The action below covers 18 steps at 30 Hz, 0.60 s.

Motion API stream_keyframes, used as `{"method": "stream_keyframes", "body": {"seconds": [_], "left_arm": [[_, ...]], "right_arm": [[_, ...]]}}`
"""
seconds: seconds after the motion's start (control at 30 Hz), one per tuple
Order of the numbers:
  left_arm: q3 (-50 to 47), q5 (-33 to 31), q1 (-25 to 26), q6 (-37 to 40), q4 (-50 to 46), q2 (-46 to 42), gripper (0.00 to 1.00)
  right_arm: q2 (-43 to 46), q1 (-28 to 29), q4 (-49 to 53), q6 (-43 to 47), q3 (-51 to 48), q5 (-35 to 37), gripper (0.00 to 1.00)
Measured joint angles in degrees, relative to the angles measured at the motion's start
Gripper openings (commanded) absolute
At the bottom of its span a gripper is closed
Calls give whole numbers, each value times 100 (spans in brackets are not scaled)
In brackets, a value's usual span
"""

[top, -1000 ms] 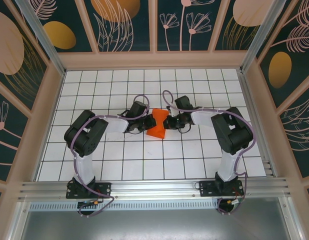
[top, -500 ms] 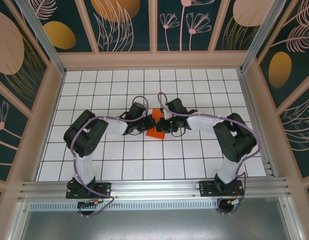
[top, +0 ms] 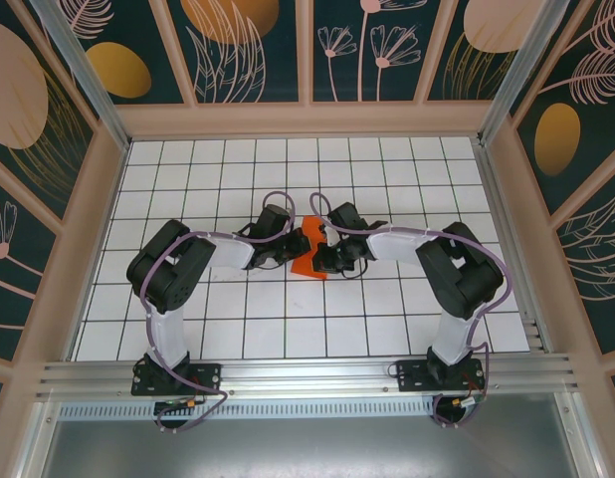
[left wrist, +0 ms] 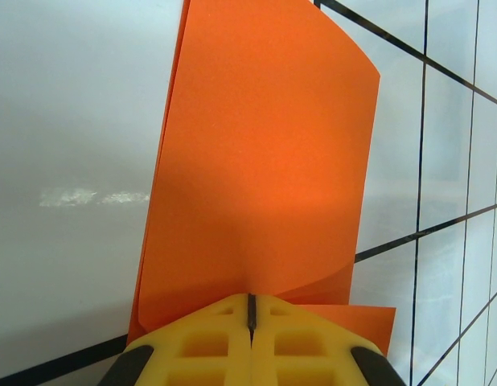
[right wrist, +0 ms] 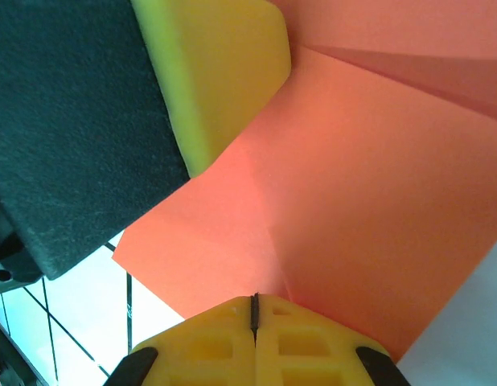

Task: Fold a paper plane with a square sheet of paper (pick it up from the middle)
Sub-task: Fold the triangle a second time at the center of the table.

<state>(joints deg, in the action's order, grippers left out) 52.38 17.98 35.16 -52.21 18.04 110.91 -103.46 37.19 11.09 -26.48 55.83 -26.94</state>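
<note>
The square sheet of paper (top: 309, 251) is bright orange and hangs bent and doubled over between my two grippers at the table's middle. My left gripper (top: 294, 246) is shut on its left edge. In the left wrist view the sheet (left wrist: 264, 145) curves up out of my left gripper (left wrist: 251, 302), with a second layer showing at the lower right. My right gripper (top: 323, 255) is shut on the opposite side. In the right wrist view the creased sheet (right wrist: 361, 193) fans out from my right gripper (right wrist: 254, 304), and the left gripper's yellow finger (right wrist: 220, 64) sits close above.
The white grid table (top: 238, 169) spreads all around the paper. Dark patterned walls in pale wooden frames (top: 307, 118) enclose it at the back and sides. A metal rail (top: 307, 373) holds the arm bases along the near edge.
My right gripper has moved left toward the left one, so the sheet has bunched narrower between them. The left arm has barely moved.
</note>
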Motion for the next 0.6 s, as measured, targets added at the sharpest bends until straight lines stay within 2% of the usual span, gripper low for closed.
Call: {"method": "stream_keyframes", "body": {"seconds": [0.6], "left_arm": [[-55,0,0,-20,109,-4,2]], "right_arm": [[0,-37,-170,-7,-236,-177,5]]}}
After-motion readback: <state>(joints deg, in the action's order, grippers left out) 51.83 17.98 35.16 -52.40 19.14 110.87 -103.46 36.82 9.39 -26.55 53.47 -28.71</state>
